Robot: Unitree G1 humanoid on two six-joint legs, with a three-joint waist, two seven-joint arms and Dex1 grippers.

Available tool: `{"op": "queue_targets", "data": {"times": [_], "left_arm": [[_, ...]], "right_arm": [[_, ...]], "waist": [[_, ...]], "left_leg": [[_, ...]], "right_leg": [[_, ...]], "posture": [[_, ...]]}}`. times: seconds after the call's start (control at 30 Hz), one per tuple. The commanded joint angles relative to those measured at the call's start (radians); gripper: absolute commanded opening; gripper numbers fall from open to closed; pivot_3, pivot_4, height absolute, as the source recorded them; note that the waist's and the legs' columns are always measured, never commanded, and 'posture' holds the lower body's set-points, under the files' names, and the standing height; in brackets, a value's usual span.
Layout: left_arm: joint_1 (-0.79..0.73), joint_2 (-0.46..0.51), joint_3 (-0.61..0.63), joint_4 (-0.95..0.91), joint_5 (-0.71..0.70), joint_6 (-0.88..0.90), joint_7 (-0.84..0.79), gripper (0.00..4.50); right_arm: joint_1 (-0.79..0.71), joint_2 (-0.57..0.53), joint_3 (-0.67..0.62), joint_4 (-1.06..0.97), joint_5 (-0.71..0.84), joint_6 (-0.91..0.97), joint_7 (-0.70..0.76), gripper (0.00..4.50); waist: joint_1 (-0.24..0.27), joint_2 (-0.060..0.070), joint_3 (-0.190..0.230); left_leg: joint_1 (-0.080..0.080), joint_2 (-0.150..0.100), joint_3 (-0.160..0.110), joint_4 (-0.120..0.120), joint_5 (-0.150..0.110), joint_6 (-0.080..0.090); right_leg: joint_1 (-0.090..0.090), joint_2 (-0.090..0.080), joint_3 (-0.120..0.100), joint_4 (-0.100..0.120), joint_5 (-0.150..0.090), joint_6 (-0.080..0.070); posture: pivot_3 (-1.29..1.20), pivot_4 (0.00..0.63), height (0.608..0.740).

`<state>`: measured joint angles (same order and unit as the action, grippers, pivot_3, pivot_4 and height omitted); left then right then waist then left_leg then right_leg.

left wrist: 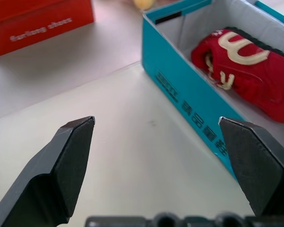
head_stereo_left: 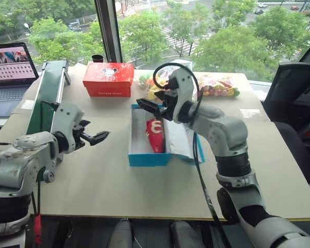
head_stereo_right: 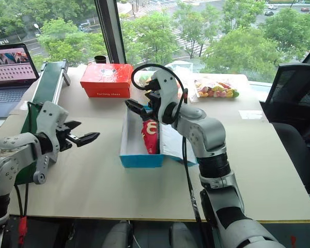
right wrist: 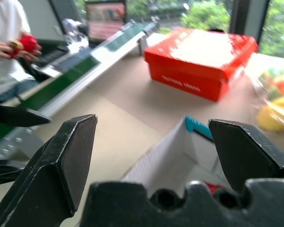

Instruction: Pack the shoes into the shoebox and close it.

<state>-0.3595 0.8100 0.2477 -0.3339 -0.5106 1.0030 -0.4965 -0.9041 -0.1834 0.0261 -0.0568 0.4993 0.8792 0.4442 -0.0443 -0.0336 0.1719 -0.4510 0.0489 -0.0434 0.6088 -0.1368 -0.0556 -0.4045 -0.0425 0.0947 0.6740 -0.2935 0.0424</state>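
One shoe in shoebox (left wrist: 189,101), person (right wrist: 4,42) beyond conveyor (right wrist: 75,71)

Office-type room: laptop (head_stereo_left: 8,70), office chair (head_stereo_left: 294,103), worktable (head_stereo_left: 119,181) by high window (head_stereo_left: 196,26)

Left arm: reaches in from the left edge of the table (head_stereo_left: 108,191), forearm roughly level, wrist angled slightly downward. Left gripper (head_stereo_left: 99,137): both black fingers spread wide apart, nothing between them, tips pointing toward the middle of the table, raised above its surface.

Right arm: rises from the near right corner, elbow bent, forearm slanting up and inward to the table's centre. Right gripper (head_stereo_left: 147,107): held high, pointing level and leftward, fingers parted wide, empty.
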Motion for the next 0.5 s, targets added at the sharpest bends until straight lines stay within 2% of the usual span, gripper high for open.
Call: {"op": "queue_targets", "data": {"times": [0.03, 0.2, 0.27, 0.5], "left_arm": [[0.009, -0.023, 0.068, 0.000, 0.040, -0.037, 0.069, 4.50], [0.056, -0.073, 0.101, 0.013, 0.122, -0.077, 0.178, 4.50], [0.092, -0.102, 0.116, 0.034, 0.163, -0.103, 0.229, 4.50], [0.143, -0.214, 0.209, 0.090, 0.228, -0.193, 0.360, 4.50]], "right_arm": [[-0.037, -0.060, -0.055, -0.060, 0.103, 0.002, 0.139, 4.46], [0.012, -0.201, -0.001, -0.116, 0.182, 0.040, 0.349, 4.46], [0.039, -0.224, 0.014, -0.130, 0.196, 0.038, 0.392, 4.46], [0.091, -0.178, 0.043, -0.093, 0.157, -0.033, 0.394, 4.46]], "waist": [[0.003, 0.000, 0.000], [0.002, 0.000, 0.000], [-0.001, 0.000, 0.000], [-0.001, 0.000, 0.000]], "left_leg": [[0.000, 0.000, 0.000, 0.000, 0.000, 0.000], [0.000, 0.000, 0.000, 0.000, 0.000, 0.000], [0.001, 0.000, 0.000, -0.001, 0.000, 0.000], [0.002, 0.000, 0.000, 0.001, 0.000, 0.000]], "right_leg": [[0.000, 0.000, 0.000, 0.000, 0.000, 0.000], [0.000, 0.000, 0.000, 0.000, 0.000, 0.000], [0.000, 0.000, 0.000, 0.000, 0.000, 0.000], [0.001, 0.000, 0.001, 0.002, 0.000, 0.000]], "posture": [[0.00, 0.150, 0.739], [0.00, 0.150, 0.739], [0.00, 0.150, 0.739], [0.00, 0.150, 0.739]]}}
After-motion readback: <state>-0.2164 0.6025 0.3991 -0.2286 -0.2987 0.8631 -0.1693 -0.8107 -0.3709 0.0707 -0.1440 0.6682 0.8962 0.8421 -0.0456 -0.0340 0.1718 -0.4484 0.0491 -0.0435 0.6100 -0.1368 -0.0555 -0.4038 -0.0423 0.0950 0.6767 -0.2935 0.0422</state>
